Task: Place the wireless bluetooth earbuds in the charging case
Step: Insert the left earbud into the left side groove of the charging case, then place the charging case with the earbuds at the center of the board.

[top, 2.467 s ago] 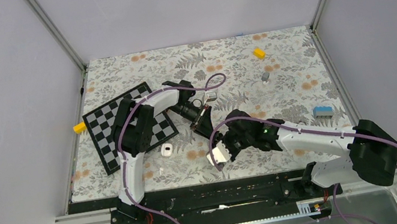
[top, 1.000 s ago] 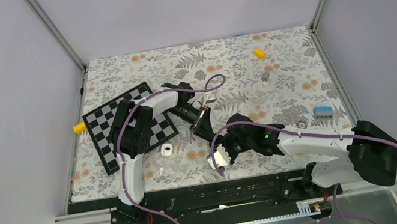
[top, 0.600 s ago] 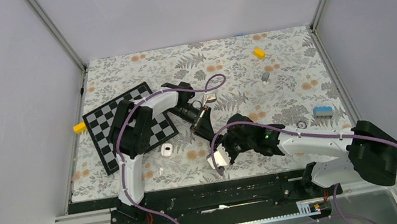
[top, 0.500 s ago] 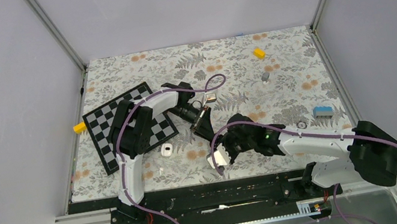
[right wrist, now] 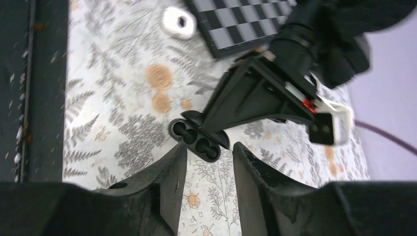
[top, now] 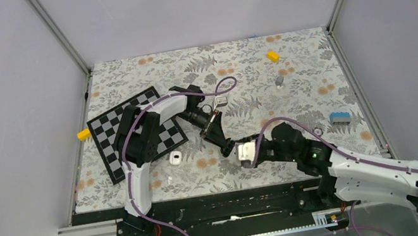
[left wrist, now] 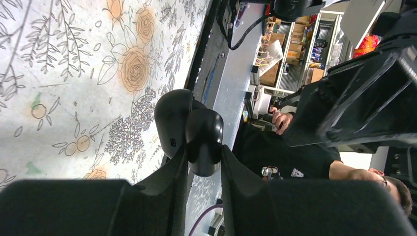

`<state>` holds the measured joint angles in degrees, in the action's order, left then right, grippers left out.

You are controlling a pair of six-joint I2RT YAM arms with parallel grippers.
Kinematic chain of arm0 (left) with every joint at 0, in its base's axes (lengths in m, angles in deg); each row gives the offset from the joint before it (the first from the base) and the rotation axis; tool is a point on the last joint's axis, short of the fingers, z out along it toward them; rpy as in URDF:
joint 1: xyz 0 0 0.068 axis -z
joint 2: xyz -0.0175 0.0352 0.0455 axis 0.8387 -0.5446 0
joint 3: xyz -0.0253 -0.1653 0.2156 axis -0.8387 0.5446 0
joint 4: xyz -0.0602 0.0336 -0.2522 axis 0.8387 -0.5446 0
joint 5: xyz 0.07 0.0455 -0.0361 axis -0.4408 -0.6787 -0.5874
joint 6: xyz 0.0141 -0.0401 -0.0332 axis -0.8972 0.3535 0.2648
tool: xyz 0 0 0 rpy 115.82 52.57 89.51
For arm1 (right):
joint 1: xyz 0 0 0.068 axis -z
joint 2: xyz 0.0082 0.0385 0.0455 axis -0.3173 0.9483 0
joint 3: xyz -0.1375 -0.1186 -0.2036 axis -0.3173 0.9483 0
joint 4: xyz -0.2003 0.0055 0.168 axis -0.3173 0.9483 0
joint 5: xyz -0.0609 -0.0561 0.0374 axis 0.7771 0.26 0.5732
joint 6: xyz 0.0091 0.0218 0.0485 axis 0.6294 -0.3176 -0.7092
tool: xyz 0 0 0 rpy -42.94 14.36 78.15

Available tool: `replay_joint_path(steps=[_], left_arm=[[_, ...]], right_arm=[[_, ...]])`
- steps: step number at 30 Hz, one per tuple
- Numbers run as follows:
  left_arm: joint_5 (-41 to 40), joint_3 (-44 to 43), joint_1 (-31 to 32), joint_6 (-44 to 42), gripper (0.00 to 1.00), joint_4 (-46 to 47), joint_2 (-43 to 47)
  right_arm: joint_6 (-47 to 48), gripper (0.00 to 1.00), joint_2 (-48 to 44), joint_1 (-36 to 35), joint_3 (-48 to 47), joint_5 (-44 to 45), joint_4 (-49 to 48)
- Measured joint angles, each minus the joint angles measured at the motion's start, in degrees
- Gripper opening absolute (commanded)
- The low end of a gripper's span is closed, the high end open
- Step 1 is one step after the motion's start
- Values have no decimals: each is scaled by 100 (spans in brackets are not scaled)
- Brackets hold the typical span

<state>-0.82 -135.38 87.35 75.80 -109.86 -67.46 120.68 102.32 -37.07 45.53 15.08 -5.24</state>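
Observation:
A black charging case (left wrist: 204,132) stands open in my left gripper (left wrist: 204,152), whose jaws are shut on it. In the right wrist view the case (right wrist: 196,140) shows two dark sockets that look empty. My right gripper (right wrist: 209,152) is open and holds nothing, its fingertips just short of the case. In the top view both grippers meet at the case (top: 227,149) in the table's near middle. A small white rounded object (top: 176,157) lies by the checkerboard; I cannot tell if it is an earbud. It also shows in the right wrist view (right wrist: 178,22).
A checkerboard (top: 108,135) lies at the left under the left arm. Yellow blocks sit at the far right (top: 273,55) and left edge (top: 83,134). A blue object (top: 339,117), a small grey piece (top: 279,81) and a tiny white bit (top: 169,180) lie around.
My right arm has swung so that its gripper rose and turned, staying close to the case. The left arm and case barely moved.

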Motion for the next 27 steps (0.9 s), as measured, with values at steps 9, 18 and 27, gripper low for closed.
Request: replay_joint_path(steps=[9, 18, 27], left_arm=[[-179, -713, -170, 1226, 0, 1130, -72], [-629, -1283, -415, 3023, 0, 3268, -754], [-691, -1499, -658, 4295, 0, 4750, -1508]], right_arm=[[-3355, 79, -938, -24, 365, 3202, -625], [-6199, 99, 264, 61, -1001, 5560, 1047], [-7565, 98, 313, 1987, -1043, 4878, 1764]])
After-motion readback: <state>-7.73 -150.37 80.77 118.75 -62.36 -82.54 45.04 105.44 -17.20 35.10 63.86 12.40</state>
